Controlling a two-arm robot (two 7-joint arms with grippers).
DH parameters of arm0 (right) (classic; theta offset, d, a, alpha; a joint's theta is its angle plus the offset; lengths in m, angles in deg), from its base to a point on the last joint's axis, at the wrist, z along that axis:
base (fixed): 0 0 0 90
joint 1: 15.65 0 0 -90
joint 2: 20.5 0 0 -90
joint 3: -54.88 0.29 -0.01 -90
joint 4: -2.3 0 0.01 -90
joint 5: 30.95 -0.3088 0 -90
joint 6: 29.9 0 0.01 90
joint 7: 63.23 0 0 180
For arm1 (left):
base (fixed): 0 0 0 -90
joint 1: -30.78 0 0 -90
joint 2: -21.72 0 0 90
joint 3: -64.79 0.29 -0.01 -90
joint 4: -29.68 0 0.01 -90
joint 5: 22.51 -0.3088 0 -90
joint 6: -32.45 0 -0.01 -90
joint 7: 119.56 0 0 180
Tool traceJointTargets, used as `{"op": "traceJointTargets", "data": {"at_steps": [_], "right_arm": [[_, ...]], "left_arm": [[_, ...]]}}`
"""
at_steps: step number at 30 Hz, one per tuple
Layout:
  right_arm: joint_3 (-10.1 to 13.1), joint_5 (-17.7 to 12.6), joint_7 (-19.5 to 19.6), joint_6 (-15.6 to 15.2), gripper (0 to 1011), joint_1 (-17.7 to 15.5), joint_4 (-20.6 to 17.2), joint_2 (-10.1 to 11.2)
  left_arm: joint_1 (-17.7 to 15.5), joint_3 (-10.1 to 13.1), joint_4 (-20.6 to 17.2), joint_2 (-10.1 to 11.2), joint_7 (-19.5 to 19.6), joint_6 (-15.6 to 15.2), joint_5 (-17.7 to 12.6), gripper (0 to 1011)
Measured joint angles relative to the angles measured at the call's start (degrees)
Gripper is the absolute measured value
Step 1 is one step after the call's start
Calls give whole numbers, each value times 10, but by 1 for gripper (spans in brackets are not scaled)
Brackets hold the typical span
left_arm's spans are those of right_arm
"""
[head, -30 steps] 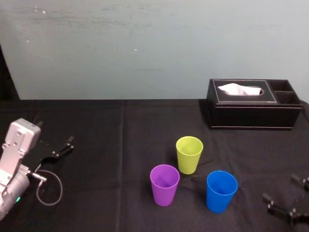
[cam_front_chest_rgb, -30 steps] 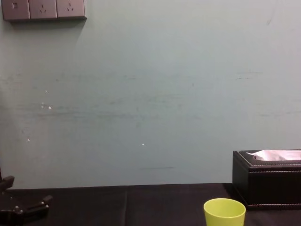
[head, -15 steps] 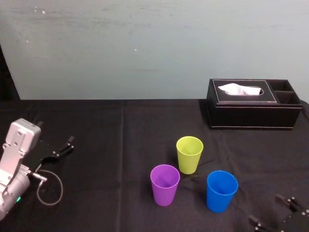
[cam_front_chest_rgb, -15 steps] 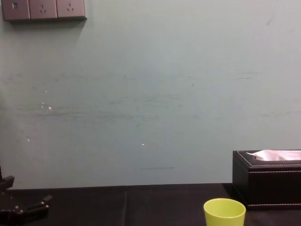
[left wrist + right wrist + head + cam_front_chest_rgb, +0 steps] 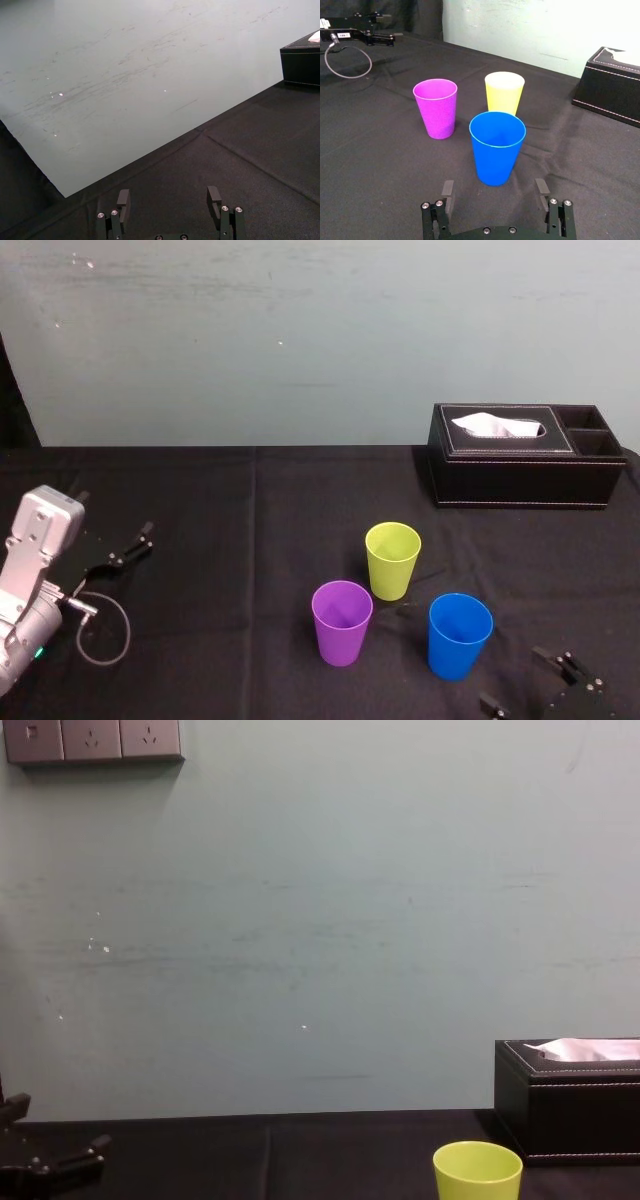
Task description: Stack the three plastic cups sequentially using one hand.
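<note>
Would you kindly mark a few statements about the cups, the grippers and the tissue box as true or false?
1. The lime-yellow cup, purple cup and blue cup stand upright, none nested. True.
2. The right gripper grips the blue cup. False: it is open, just short of that cup.
3. The black tissue box sits beyond the cups, to the robot's right. True.
4. The left gripper is shut. False: it is open, far from the cups.
5. The purple cup is nearest the tissue box. False: the lime-yellow cup is.

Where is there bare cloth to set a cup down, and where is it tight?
Bare cloth: between left pincer and purple cup; between lime-yellow cup and tissue box. Crowded: among the cups, with the right pincer open near the blue cup.
</note>
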Motion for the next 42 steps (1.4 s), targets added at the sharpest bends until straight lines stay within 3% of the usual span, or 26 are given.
{"op": "traceJointTargets", "data": {"at_steps": [18, 42], "right_arm": [[-11, -1, -21, -22, 1000, 37, 31, -50], [-28, 41, -40, -28, 1000, 92, 74, -106]], "left_arm": [[0, 0, 0, 0, 0, 0, 0, 1000], [0, 0, 0, 0, 0, 0, 0, 1000]]}}
